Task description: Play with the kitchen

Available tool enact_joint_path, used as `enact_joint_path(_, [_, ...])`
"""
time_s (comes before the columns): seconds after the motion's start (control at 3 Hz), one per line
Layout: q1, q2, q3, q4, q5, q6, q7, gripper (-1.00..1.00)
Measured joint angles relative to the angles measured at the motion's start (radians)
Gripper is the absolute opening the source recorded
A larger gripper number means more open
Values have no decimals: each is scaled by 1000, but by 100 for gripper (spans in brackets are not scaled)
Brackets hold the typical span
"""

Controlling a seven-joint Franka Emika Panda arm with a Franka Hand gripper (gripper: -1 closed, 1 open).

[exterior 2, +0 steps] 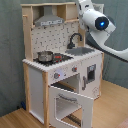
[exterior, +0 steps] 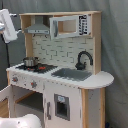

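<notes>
Beside the upper part of the kitchen (exterior: 57, 70), the end effector (exterior: 7, 27) hangs in the air at about the level of the range hood (exterior: 39, 29), apart from every part of the toy; whether its fingers are spread or pressed together cannot be told. In the second exterior view only the arm's white body with a blue light (exterior 2: 97, 22) shows, crossing in front of the upper cabinet corner, and the end effector itself is hidden.

Nearest the end effector, and level with it, is the range hood; just beyond that sits the microwave cabinet (exterior: 66, 26). Below the end effector lies the hob with a small metal pot (exterior: 30, 62) on it, and further off on the same counter are the grey sink (exterior: 72, 74) and the black faucet (exterior: 83, 59). Lowest and farthest down, the oven door (exterior 2: 70, 102) hangs open, as the second exterior view shows.

Judged from this pose, the step in hand is a retreat, with no part of the kitchen being contacted. The next move would call for choosing a target, probably the pot or a knob beneath, then descending and moving inward without striking the hood's edge.
</notes>
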Motion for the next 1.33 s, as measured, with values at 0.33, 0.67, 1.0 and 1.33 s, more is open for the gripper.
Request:
enact_joint_path(0.33, [3, -30, 15, 54, -1, -20, -84, 100])
enact_joint_path(0.67, [28, -90, 16, 58, -1, -21, -173, 100])
enact_joint_path(1.0, [70, -150, 16, 56, -1, -46, -251, 100])
enact_joint_path(1.33, [114, -193, 28, 46, -3, -74, -325, 100])
